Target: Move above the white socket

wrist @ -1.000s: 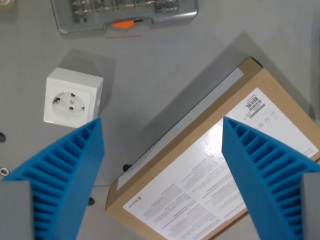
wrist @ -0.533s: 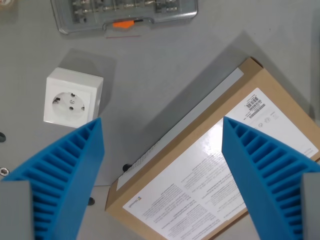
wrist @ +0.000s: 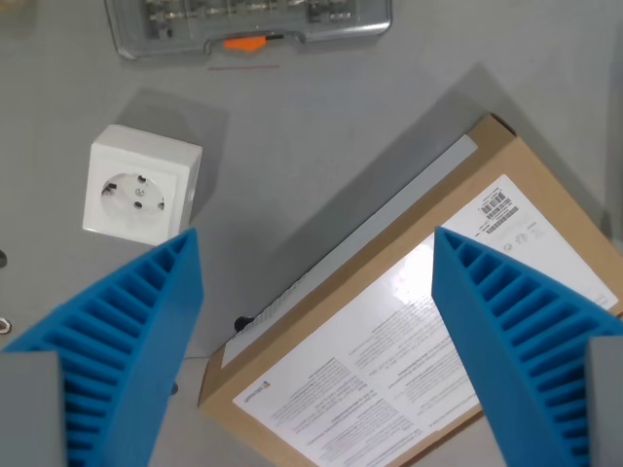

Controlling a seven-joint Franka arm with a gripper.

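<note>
Nearest the lens, the gripper (wrist: 313,243) hangs with its two blue ribbed fingers (wrist: 127,331) spread wide and holding nothing, one at each lower corner of the wrist view. Between and beneath them sits a brown cardboard box (wrist: 409,341) with a printed white label, lying at a slant on the grey table (wrist: 321,126). The white socket (wrist: 141,185) stands off to the wrist view's left, just above the tip of the left-hand finger and well clear of the gap between the jaws, its round face turned up. Centring over it looks to call for a shift toward the wrist view's left and slightly up. Farthest off, a clear plastic bit case (wrist: 248,24) with an orange latch lies along the top edge.
</note>
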